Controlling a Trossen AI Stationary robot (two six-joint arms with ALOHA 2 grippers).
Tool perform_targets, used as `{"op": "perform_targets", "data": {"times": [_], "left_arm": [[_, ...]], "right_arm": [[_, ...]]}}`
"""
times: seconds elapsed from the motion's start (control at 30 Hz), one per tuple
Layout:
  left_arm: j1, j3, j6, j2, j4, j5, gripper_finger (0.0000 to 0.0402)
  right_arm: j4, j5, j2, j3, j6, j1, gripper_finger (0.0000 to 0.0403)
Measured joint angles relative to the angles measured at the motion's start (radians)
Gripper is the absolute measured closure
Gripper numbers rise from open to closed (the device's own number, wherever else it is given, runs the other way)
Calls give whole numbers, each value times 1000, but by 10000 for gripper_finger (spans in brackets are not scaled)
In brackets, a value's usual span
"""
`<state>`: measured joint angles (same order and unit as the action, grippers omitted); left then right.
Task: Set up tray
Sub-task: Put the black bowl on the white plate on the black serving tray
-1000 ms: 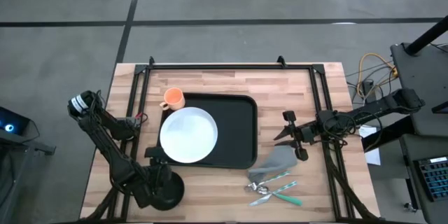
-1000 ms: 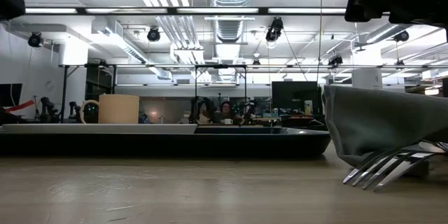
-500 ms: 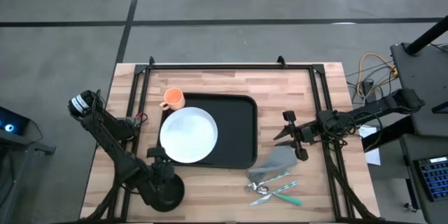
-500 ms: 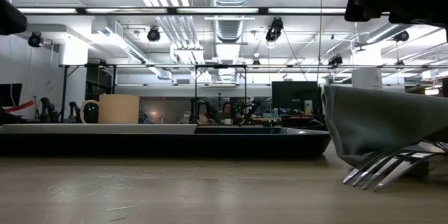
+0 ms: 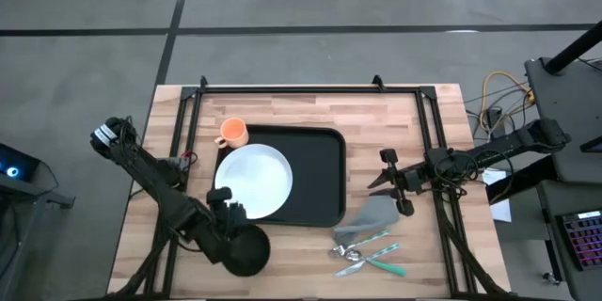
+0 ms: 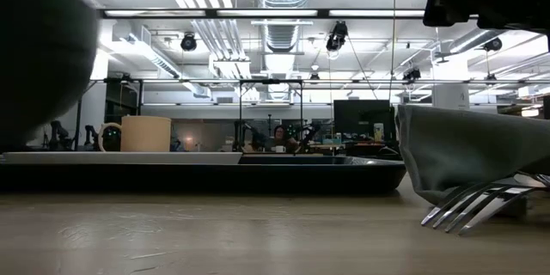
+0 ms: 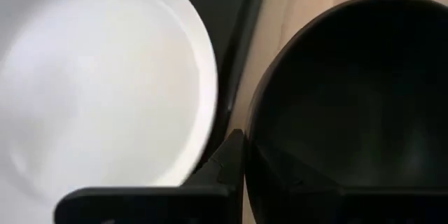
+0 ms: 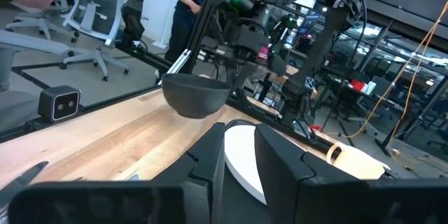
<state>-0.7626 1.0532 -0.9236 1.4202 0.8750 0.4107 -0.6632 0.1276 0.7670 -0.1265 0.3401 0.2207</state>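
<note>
**Bowl held up beside the tray**

A black bowl point(image 5: 248, 249) is gripped at its rim by the left gripper point(image 5: 226, 214) and is carried above the table point(image 5: 301, 113), just off the tray's near-left corner. In the right wrist view the bowl point(image 8: 196, 94) is seen clear of the wood, with the left arm behind it. In the left wrist view one dark finger point(image 7: 222, 162) is seen pressed against the bowl's rim point(image 7: 350, 105), so the fingers are closed on it.

The tray point(image 5: 320, 174) lies flat in the middle of the table. A white plate point(image 5: 252, 181) rests on the tray's left half and overhangs its left edge slightly. An orange mug point(image 5: 231, 133) stands in the tray's far-left corner; in the low view it point(image 6: 142, 134) is seen upright behind the plate.

The right gripper point(image 5: 388, 182) is held over the table to the right of the tray, well apart from it, with its fingers spread and nothing between them. A grey napkin point(image 5: 369, 216) lies near the table's front edge, right of the tray, with cutlery point(image 5: 369, 249) touching it on the near side. In the low view the fork tines point(image 6: 468, 206) are seen beneath the napkin point(image 6: 473, 159).
</note>
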Motion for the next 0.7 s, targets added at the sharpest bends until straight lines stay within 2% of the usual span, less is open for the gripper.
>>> {"op": "perform_targets", "data": {"times": [0.17, 0.27, 0.5, 0.63, 0.7], "left_arm": [[24, 2, -1, -78, 22, 109, 401], [28, -37, -45, -146, 31, 184, 401], [104, -204, -118, -330, 27, 188, 401], [193, -311, -127, -453, 20, 120, 401], [232, -358, -126, -515, 6, 117, 401]], "right_arm": [[0, 0, 0, 0, 0, 0, 326], [0, 0, 0, 0, 0, 0, 322], [0, -1, 0, 0, 0, 0, 320], [0, -14, 0, 0, 1, 0, 327], [0, -25, 0, 0, 1, -1, 330]]}}
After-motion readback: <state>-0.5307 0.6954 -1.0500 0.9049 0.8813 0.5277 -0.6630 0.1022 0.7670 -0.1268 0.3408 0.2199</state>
